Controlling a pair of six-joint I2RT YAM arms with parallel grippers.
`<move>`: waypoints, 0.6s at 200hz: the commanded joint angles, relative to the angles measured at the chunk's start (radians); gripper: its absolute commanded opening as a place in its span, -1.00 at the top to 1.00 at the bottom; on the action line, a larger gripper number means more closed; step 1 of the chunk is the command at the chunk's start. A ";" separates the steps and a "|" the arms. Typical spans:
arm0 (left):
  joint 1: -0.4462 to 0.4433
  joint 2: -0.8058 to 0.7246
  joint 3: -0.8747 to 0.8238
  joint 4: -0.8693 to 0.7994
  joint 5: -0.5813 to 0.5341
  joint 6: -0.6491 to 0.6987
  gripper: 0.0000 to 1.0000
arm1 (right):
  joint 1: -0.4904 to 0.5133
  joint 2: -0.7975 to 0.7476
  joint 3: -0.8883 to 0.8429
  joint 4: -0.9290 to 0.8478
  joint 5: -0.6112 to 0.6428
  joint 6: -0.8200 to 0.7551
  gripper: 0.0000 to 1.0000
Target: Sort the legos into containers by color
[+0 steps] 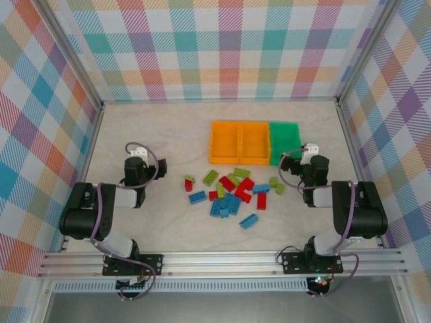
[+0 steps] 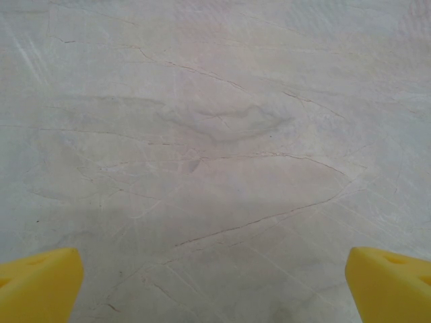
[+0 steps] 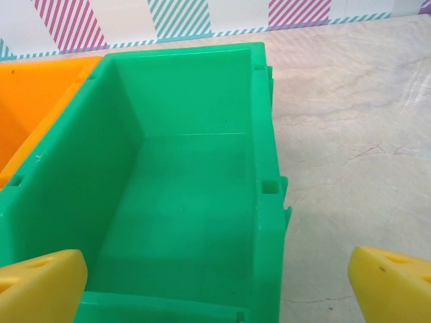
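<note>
Legos (image 1: 227, 183) crowd together, edges hard to separate; green bin (image 3: 269, 155) cropped at bottom.

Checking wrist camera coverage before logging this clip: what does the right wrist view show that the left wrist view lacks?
Right wrist view: the green bin, its visible interior empty, an orange bin beside it on the left, and a strip of plaid wall behind. Left wrist view: a broad stretch of bare, veined tabletop. Shared: that same tabletop surface, plus yellow fingertips in both lower corners, spread wide; the left end effector and right end effector are open, holding nothing.
</note>
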 commanded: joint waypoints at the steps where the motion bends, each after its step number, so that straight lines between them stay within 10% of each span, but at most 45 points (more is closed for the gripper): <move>1: -0.004 -0.001 0.020 0.021 0.010 0.014 -1.00 | -0.006 -0.006 -0.013 0.055 -0.002 0.018 -0.99; 66: -0.006 -0.003 0.019 0.021 0.007 0.015 -1.00 | 0.012 -0.286 -0.190 0.139 0.158 0.045 -0.99; 120: -0.033 -0.137 0.045 -0.139 -0.069 0.026 -1.00 | 0.015 -0.874 -0.061 -0.752 -0.002 0.317 -0.99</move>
